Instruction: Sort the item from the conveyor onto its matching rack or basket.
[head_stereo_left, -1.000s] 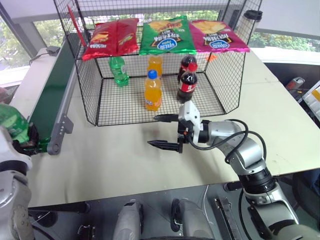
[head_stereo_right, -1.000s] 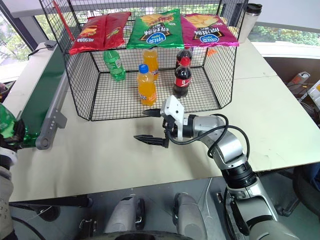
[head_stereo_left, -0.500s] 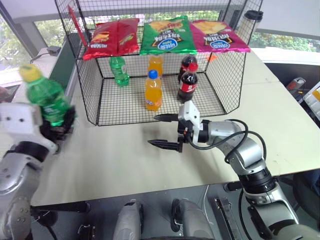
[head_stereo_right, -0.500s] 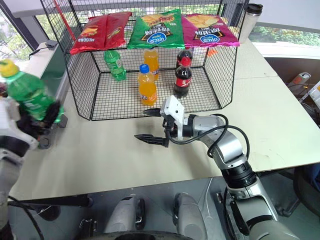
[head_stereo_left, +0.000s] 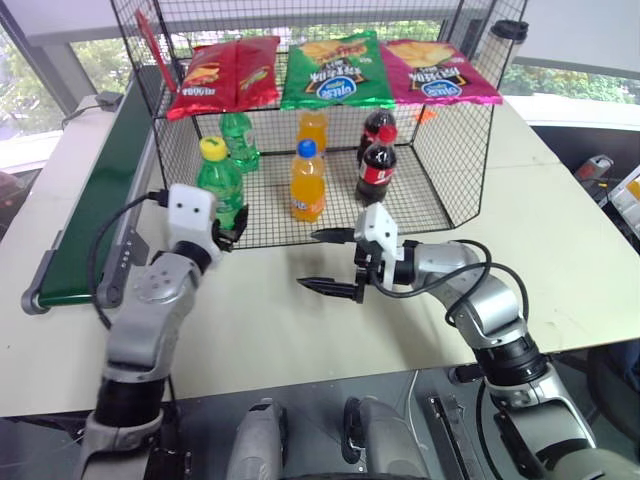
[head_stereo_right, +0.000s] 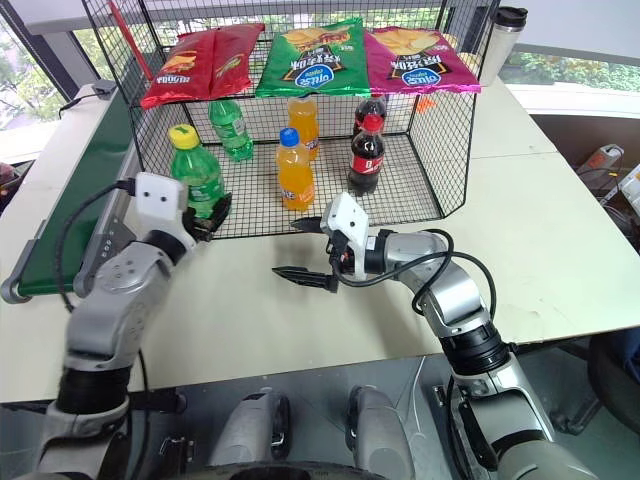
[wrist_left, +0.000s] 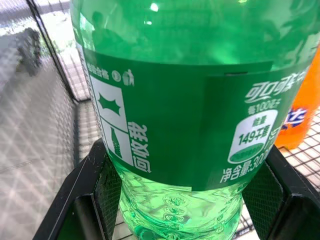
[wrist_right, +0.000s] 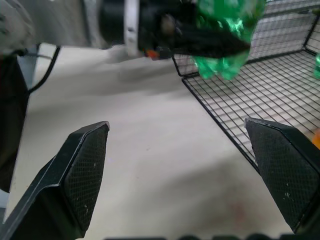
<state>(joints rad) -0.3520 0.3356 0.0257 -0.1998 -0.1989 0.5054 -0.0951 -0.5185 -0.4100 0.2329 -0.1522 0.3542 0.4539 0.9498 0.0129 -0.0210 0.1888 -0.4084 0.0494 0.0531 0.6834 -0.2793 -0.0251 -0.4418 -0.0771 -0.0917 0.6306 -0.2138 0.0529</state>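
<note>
The left gripper (head_stereo_left: 228, 222) is clamped on the small green yellow-capped plastic soda bottle (head_stereo_left: 221, 182) at the front left edge of the black wire-mesh basket (head_stereo_left: 452, 160). An orange blue-capped bottle (head_stereo_left: 306, 182) and dark cola bottle (head_stereo_left: 376, 167) stand inside (near the front). The right gripper (head_stereo_left: 322, 262) hangs spread wide and empty above the beige table (head_stereo_left: 560, 240), just before the basket.

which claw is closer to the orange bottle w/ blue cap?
Right. The right claw hangs open just in front of the orange bottle, outside the basket. The left claw, gripping the green bottle, sits farther off to its left.

Head eyes look down on the basket (head_stereo_left: 320, 215); wrist views sit close by its front edge.
</note>
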